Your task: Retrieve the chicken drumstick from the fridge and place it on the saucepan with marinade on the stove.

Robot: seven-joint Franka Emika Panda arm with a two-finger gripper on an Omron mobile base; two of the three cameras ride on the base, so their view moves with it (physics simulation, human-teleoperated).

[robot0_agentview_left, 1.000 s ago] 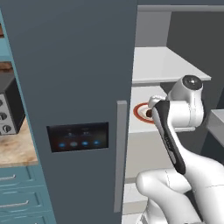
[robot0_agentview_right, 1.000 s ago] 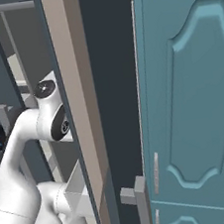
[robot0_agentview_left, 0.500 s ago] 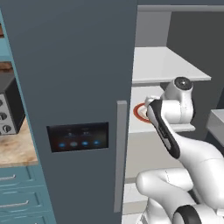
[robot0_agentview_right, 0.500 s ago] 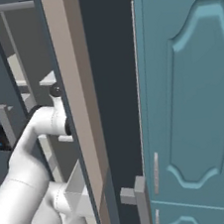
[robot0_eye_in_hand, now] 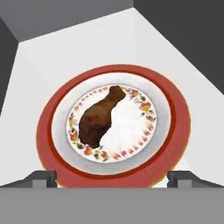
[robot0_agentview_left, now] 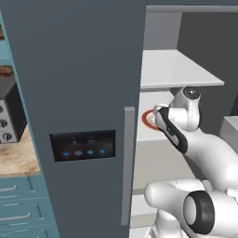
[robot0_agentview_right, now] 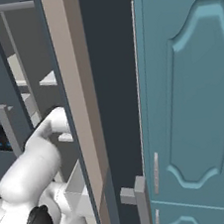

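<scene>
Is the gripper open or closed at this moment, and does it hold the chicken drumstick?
Open, holding nothing. In the hand view the gripper has its fingertips far apart; the chicken drumstick lies untouched on the plate.

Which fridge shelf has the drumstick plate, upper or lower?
The lower shelf: the red-rimmed plate sits there, under the bare upper shelf, with the chicken drumstick on it.

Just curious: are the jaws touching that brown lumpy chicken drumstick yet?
Apart. The hand view shows the chicken drumstick mid-plate, well clear of both fingertips.
</scene>
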